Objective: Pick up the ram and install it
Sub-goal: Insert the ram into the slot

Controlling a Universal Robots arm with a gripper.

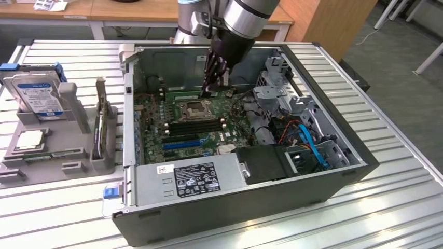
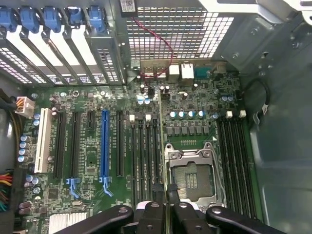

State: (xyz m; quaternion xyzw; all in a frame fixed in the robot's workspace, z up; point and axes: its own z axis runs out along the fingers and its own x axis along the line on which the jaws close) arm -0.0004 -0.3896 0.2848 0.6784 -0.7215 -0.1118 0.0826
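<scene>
Currently the gripper (image 1: 211,85) stands inside the open computer case (image 1: 242,223). Its jaws are clenched on the ram (image 2: 164,146), which is held edge-on and reads as a thin green line running away from the fingers (image 2: 151,209).

Location. In the exterior view, take the CPU socket (image 1: 192,108) as the dial's centre. The gripper sits at about one o'clock, raised above the motherboard (image 1: 229,111). The black memory slots (image 1: 190,127) lie at six o'clock, with the blue expansion slot (image 1: 183,141) beyond them on the same bearing. A hard drive (image 1: 35,96) stands well apart at nine o'clock, outside the case. In the wrist view the ram hangs parallel to the memory slots, between the socket and the bank on the blue slot's side. Whether it is over the slot nearest the socket or just beside it cannot be told. No contact with the board is evident.

Handling, as judged. The stick should be light and stiff, yet thin and fragile, and it would not tolerate bending or twisting. The best hold is on the bare long edge opposite the contacts, near mid-length, clear of the chips, and the jaws appear to have it there. The smooth faces could slip under a push, so the grip needs to be square.
</scene>
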